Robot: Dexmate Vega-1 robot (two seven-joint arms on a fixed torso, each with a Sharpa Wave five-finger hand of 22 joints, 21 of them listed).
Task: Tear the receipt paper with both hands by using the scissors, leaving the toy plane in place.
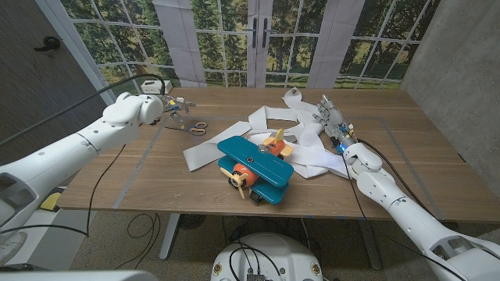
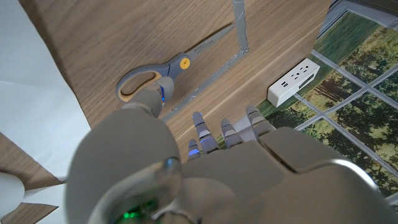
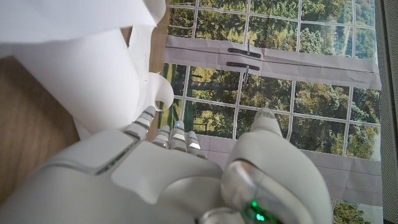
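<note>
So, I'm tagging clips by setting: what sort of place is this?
Likely an indoor robot test room: a wooden table with taped lines, a printed forest-window backdrop, and a power strip nearby.

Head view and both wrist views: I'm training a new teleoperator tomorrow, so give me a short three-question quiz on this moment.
1. True or false: the left hand already holds the scissors.
2. Which lies nearest the table's front edge? A) the scissors B) the toy plane C) the right hand
3. Fill in: the right hand is by the white ____.

Key
1. False: in the left wrist view the scissors lie flat on the wood, with the hand over the handles and nothing gripped.
2. B
3. receipt paper
</note>
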